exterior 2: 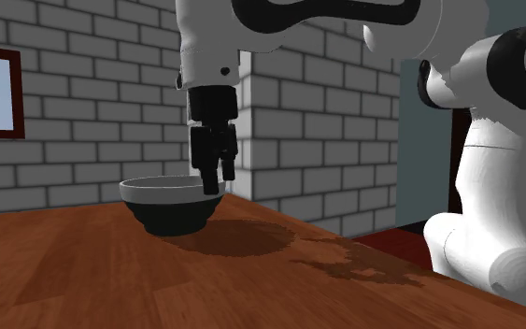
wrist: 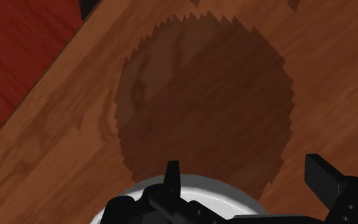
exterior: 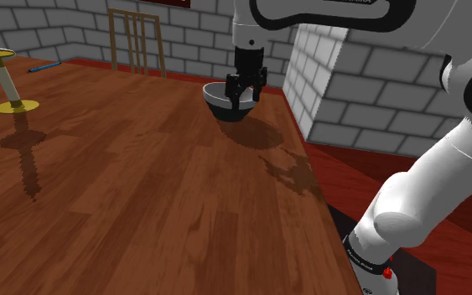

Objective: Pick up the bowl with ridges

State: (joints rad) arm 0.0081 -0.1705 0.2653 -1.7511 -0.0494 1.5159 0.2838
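A dark bowl [exterior: 222,106] with a pale rim stands on the wooden table [exterior: 125,193] near its far right edge in the shoulder view. My black gripper [exterior: 244,89] hangs straight down over the bowl's right-hand rim, fingers apart. In the second exterior view the bowl [exterior 2: 167,207] sits left of centre and the gripper [exterior 2: 216,178] reaches down to its right rim. The wrist view has the pale rim [wrist: 199,186] between the open gripper [wrist: 247,173]: one finger stands over the bowl's inside, the other outside its wall. Nothing is clasped.
The bowl's jagged shadow [wrist: 203,95] lies on the table beyond it. A wooden chair back [exterior: 137,42] stands at the far side. A white pole on a yellow base [exterior: 14,105] is at the shoulder view's left. A brick wall corner [exterior: 351,75] rises past the table's right edge.
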